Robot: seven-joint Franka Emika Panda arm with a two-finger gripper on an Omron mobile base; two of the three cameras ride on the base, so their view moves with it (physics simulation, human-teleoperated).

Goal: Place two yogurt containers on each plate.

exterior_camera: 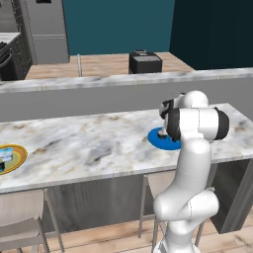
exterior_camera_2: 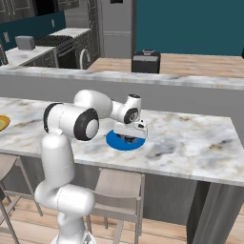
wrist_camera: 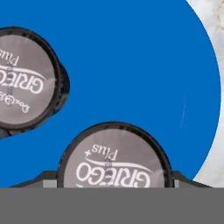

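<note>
Gripper (wrist_camera: 113, 180) low over the blue plate (wrist_camera: 131, 52), finger tips tight against both flanks of a dark yogurt cup (wrist_camera: 114, 159) with a pale printed lid, no gap visible on either side, so judged clamped on it rather than spread. Cannot tell whether the cup base already touches the plate or hangs just above. Second yogurt cup (wrist_camera: 22, 78), same dark kind, standing on the same plate near the gripped one but apart from it. Orange-rimmed plate (exterior_camera: 17, 157) well apart at the far end of the marble counter (exterior_camera: 99, 141), carrying a pale cup (exterior_camera: 5, 155) and something darker beside it, too small to make out. Step in hand, by judgement: setting down the last cup on the blue plate. Best done by lowering straight until seated flat, then parting the fingers evenly and lifting vertically, no sideways drag that might tip it. Plate rim (wrist_camera: 213, 94) near on one side, with bare marble beyond; broad blue surface free ahead of the cup. Neighbouring cup the one obstacle, so better to retreat upward and away from it.
</note>
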